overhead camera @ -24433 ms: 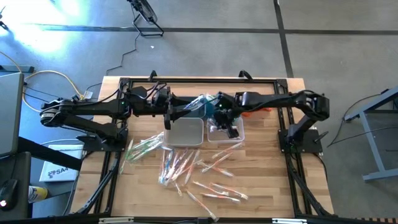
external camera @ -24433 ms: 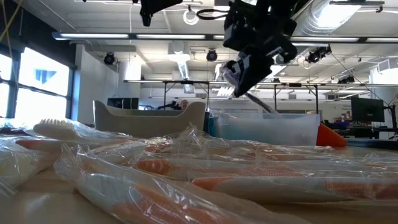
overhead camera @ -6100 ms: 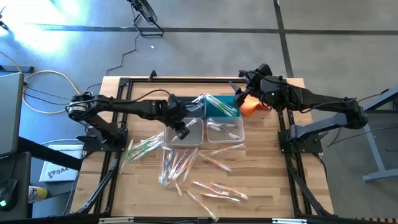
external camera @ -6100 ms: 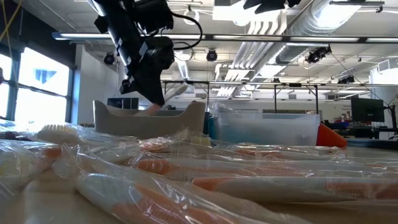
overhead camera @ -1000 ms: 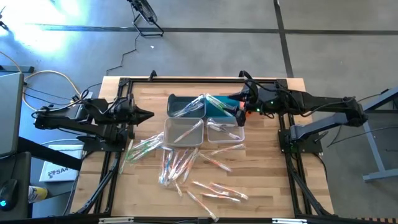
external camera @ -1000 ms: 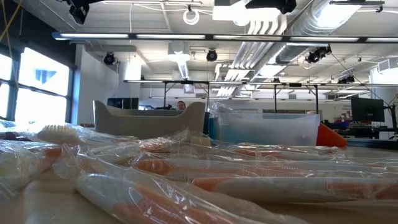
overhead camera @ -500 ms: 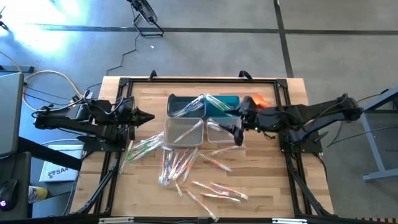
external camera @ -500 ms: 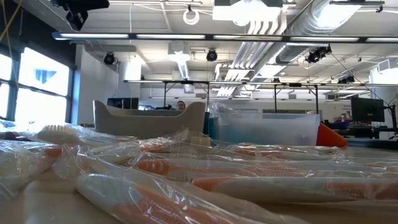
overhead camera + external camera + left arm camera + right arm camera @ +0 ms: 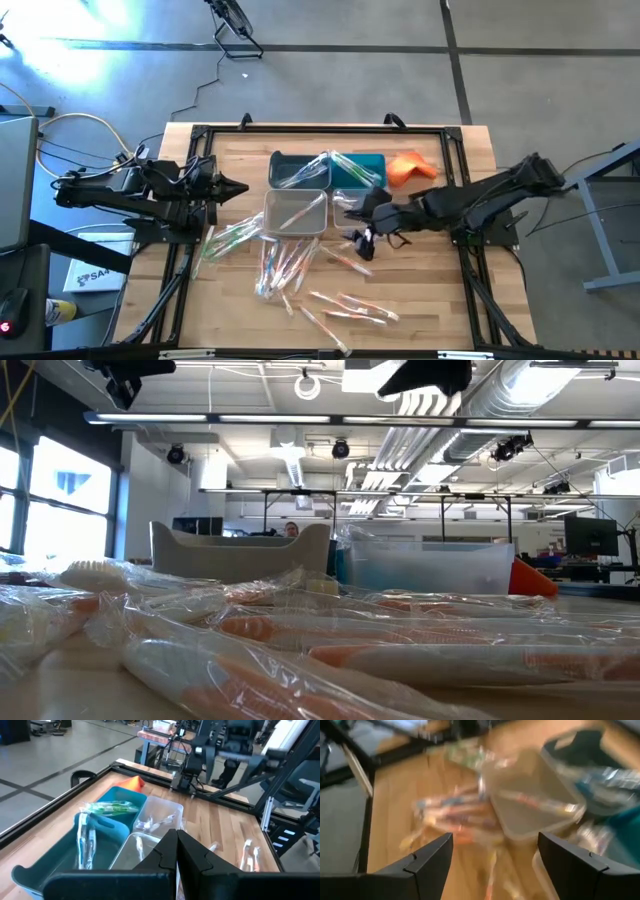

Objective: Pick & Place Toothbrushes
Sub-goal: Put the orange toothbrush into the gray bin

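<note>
At about 9 o'clock the left gripper (image 9: 240, 186) hangs over bare wood by the table (image 9: 230, 320) edge, fingers pinched fully together and holding nothing. The toothbrushes (image 9: 290, 262) are spread loose from the centre down toward 6 o'clock, with a few more in the bins (image 9: 296, 212) just above centre. The right gripper (image 9: 362, 240) sits just right of centre, over the pile's 3 o'clock edge, fingers spread wide and empty. Its wrist view is motion-blurred, so the brushes are hard to make out there. Only the high view shows the orange cloth (image 9: 409, 167) whole, at 1 o'clock.
</note>
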